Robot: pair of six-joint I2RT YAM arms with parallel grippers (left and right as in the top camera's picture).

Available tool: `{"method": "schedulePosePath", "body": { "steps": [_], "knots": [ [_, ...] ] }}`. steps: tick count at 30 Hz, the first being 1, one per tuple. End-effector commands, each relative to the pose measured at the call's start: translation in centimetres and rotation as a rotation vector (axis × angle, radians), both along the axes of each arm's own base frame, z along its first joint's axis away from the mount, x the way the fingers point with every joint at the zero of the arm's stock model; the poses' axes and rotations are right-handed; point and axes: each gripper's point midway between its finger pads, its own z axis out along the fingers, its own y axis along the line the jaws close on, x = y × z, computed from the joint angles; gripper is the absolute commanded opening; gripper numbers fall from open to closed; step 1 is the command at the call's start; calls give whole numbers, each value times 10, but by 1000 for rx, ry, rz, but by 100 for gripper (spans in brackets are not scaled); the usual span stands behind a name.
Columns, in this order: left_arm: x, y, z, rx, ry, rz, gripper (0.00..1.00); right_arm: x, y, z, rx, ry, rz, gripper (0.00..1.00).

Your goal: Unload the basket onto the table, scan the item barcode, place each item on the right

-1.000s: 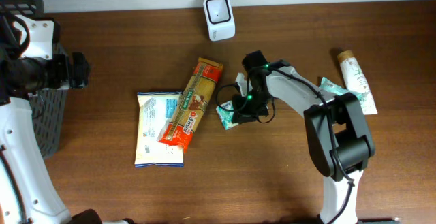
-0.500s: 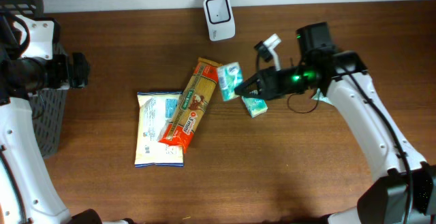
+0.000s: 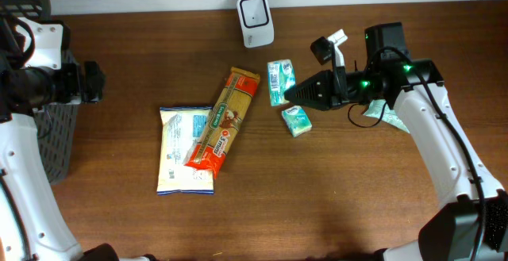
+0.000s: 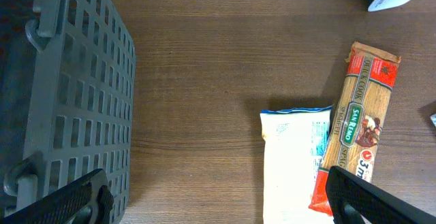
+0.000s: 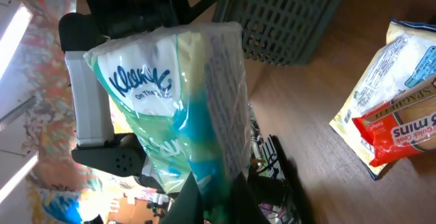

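Right gripper [image 3: 292, 94]: pinching Kleenex tissue pack [image 3: 279, 82]
Barcode scanner [image 3: 255, 9]: 11 o'clock from pack, near
Pack long axis: 12-to-6
Nearer arm: right

Left hand [image 3: 94, 82] spread wide, far left; right hand [image 3: 295, 94] clamped, arm outstretched.
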Motion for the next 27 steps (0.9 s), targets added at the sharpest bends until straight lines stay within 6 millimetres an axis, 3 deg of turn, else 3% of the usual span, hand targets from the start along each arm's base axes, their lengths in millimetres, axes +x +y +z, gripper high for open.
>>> {"method": "schedulePosePath", "body": {
  "steps": [1,12,17,22,25,27],
  "knots": [
    [1,0,0,-2,-1,-13,99,-3,-1,10,13,-32,2,4],
    [1,0,0,-2,-1,-12,99,2,-1,1,-41,-36,-24,4],
    [1,0,0,-2,-1,-13,99,8,14,-54,-366,-56,-91,4],
    [1,0,0,-2,-1,-13,99,-2,18,-108,-775,-62,-138,4],
    [1,0,0,-2,-1,-13,99,11,-13,-96,-1037,-134,-242,4],
    [1,0,0,-2,-1,-12,99,37,-39,-63,-1177,-228,-374,4]
  ]
}}
